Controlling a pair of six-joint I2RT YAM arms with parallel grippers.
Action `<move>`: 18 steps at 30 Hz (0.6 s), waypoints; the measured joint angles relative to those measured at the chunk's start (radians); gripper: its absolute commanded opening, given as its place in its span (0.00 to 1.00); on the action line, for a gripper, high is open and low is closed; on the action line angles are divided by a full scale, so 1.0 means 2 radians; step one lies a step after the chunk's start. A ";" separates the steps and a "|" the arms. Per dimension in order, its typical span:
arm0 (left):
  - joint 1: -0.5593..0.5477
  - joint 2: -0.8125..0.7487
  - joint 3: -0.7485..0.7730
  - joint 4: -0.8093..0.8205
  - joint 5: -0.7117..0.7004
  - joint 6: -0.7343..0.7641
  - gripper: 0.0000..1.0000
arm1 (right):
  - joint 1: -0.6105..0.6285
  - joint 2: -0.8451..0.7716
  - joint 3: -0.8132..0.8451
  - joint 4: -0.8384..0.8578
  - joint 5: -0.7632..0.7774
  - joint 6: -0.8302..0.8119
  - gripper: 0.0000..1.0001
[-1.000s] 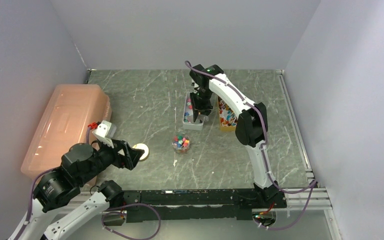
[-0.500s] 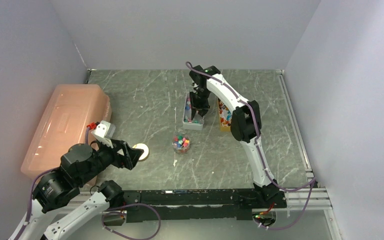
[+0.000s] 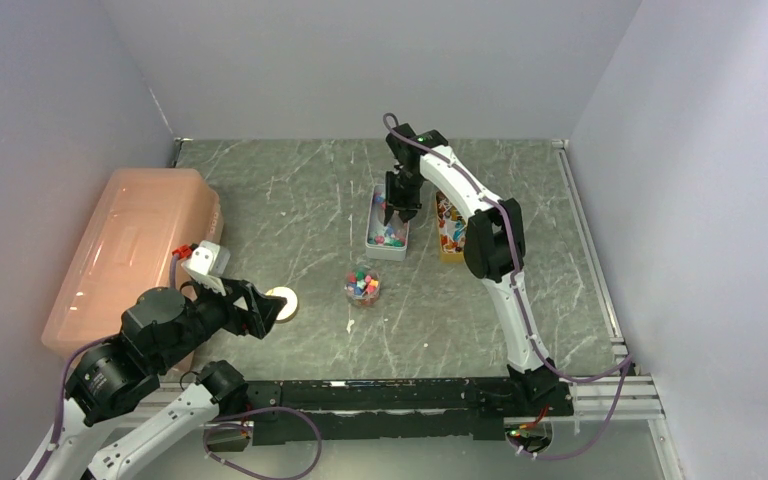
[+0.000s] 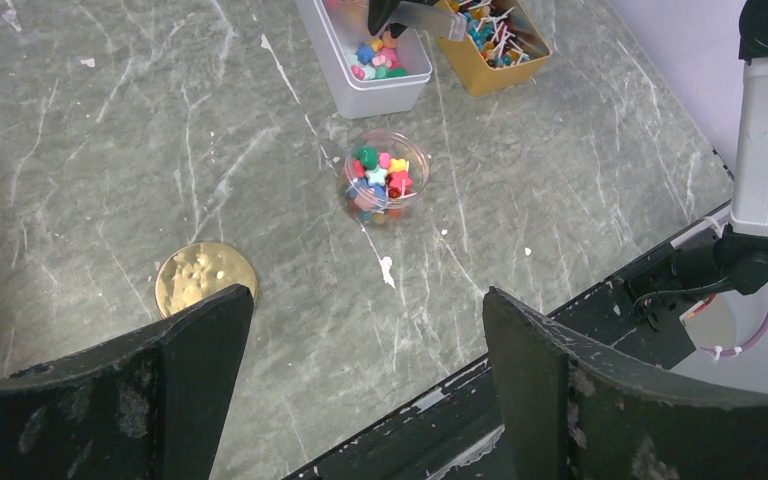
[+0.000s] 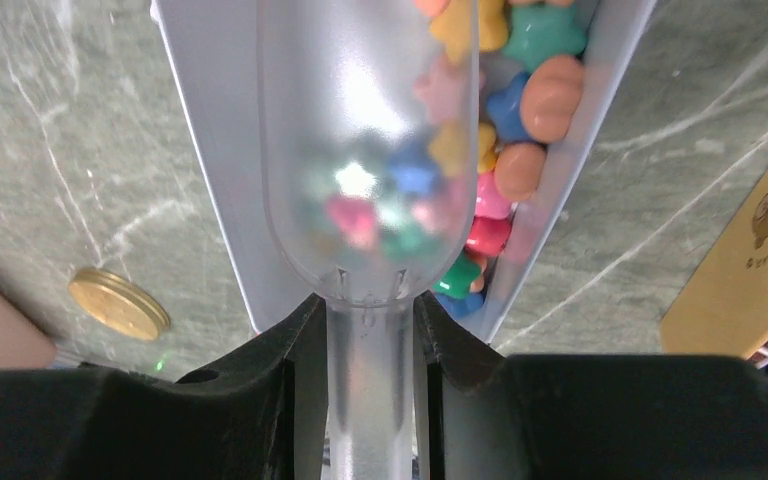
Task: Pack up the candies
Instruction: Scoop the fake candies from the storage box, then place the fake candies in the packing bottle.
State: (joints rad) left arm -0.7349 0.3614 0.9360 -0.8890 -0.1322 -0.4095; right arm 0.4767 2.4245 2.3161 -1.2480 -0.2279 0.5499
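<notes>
Mixed bright candies [image 5: 520, 120] lie in a white oblong tray [image 3: 401, 244]. More candies fill a small clear round jar [image 3: 363, 286], also in the left wrist view [image 4: 385, 180]. My right gripper [image 5: 368, 330] is shut on the handle of a clear plastic scoop [image 5: 370, 150]. The scoop's bowl hangs over the tray's left side. Blurred colours show through the bowl; I cannot tell whether candies are inside it. My left gripper [image 4: 370, 340] is open and empty, high over the table's front left, well short of the jar.
A gold round lid [image 3: 282, 300] lies flat left of the jar. A yellow box of lollipops [image 3: 450, 228] stands right of the tray. A large pink plastic bin [image 3: 130, 250] fills the left side. A black rail [image 3: 390, 395] runs along the near edge.
The right arm has swung a little, carrying the scoop toward the back over the tray. The left arm has not moved.
</notes>
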 measured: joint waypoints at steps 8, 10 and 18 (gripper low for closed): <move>0.000 0.000 0.000 -0.003 -0.003 -0.002 0.91 | -0.002 0.001 -0.014 0.052 0.023 0.008 0.00; -0.001 0.001 0.000 -0.005 -0.003 -0.002 0.91 | -0.001 0.000 -0.034 0.072 0.023 0.005 0.00; -0.001 0.011 0.000 -0.007 -0.004 -0.002 0.91 | 0.009 -0.042 -0.111 0.130 0.048 -0.024 0.00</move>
State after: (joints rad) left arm -0.7364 0.3840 0.9360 -0.9039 -0.1402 -0.4129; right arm 0.4953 2.3405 2.0937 -0.9886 -0.1318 0.5022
